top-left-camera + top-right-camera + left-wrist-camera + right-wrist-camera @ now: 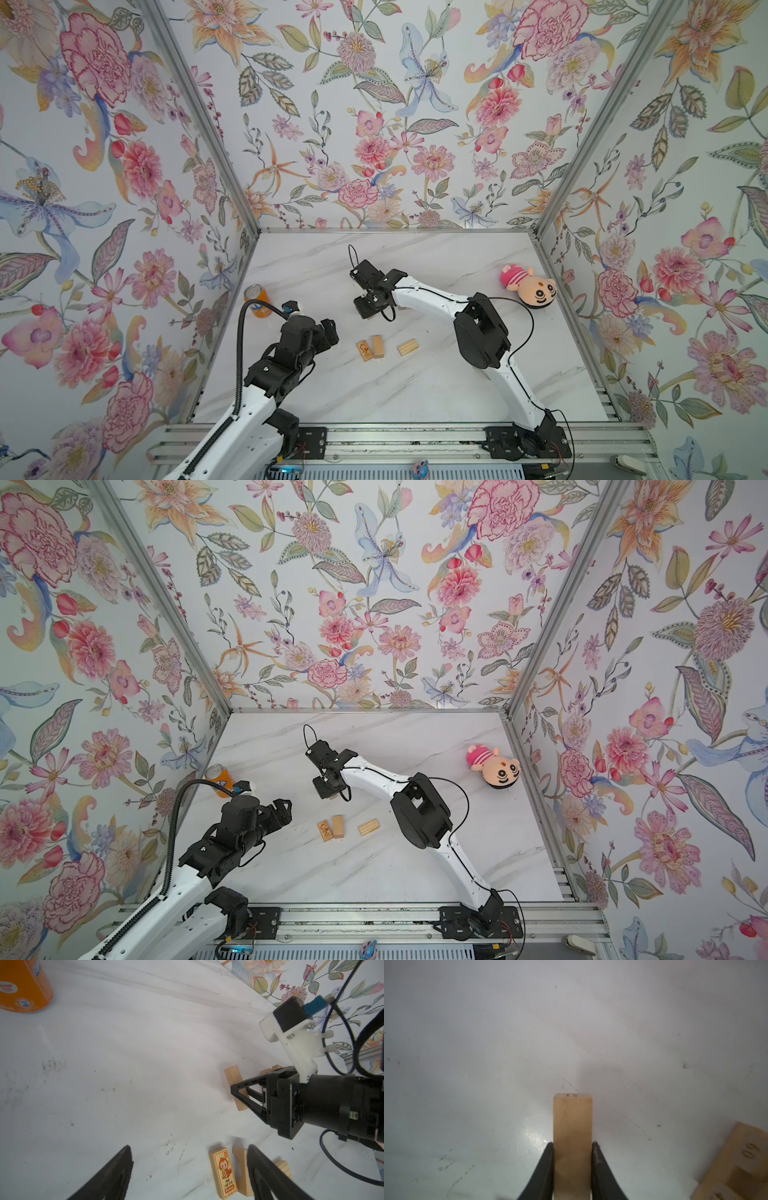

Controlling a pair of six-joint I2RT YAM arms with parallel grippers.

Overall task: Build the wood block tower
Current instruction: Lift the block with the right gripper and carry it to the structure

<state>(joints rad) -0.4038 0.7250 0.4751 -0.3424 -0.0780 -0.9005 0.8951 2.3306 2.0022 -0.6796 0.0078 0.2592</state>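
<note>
The jaws of the right arm (pixel 428 296) are closed on a plain wood block (pixel 572 1122). They pinch its two long sides near the middle, so one end juts out clear ahead, a hold that should make the free end easy to lay down squarely. In the left wrist view this block sits low at the tabletop (pixel 415 386) near the middle; whether it is lifted off I cannot tell. Just beside it lies a notched block (pixel 735 1163), and a few pale block ends (pixel 270 1068) show behind the jaws. No stacked tower can be made out, so the build looks barely begun. The jaws of the left arm (pixel 291 353) stand wide open and empty, hovering close to three spare blocks grouped nearer the robot: the monkey-print block (pixel 364 350), the curved block (pixel 377 346) just beside it, and the ridged block (pixel 407 347) a little apart. That pose probably puts the next piece within reach without crowding the right arm. The soda can (pixel 257 296) and plush doll (pixel 530 286) sit well off at the edges.
</note>
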